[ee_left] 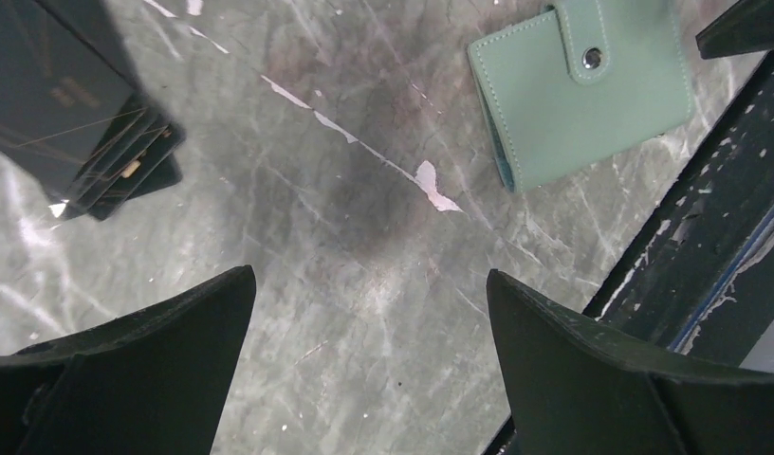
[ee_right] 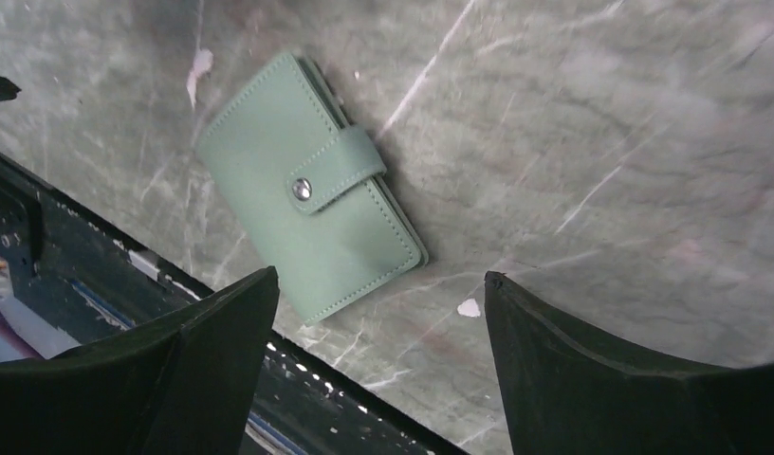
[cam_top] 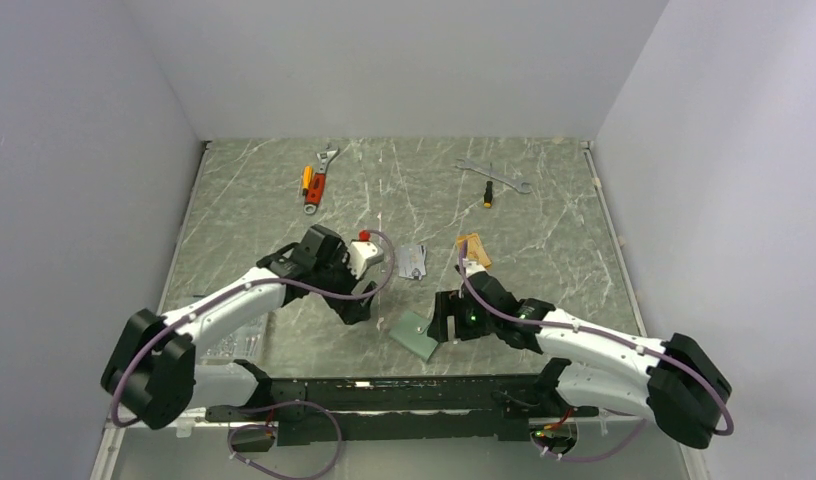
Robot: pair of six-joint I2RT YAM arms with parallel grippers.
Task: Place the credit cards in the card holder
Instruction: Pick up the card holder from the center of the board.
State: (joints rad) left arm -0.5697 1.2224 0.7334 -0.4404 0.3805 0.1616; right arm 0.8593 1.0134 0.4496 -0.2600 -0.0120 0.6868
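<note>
Grey-green marbled tabletop. Nearest, at lower centre: card holder, snapped shut, laid flat beside front rail. Both right gripper and left gripper: jaws apart, nothing held. Farther: credit cards, overlapping mid-table. Risk judged: holder may be pushed onto the rail if pinched off-centre by the right jaws.

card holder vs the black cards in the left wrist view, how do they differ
Colour: the card holder is matte sage green with stitched edges; the black cards are glossy. Make-up: the card holder is one folded piece, snapped shut; the black cards are several, loosely fanned. Place: the card holder lies beside the dark front rail; the black cards lie away from it. Both lie flat on the marble table.
</note>
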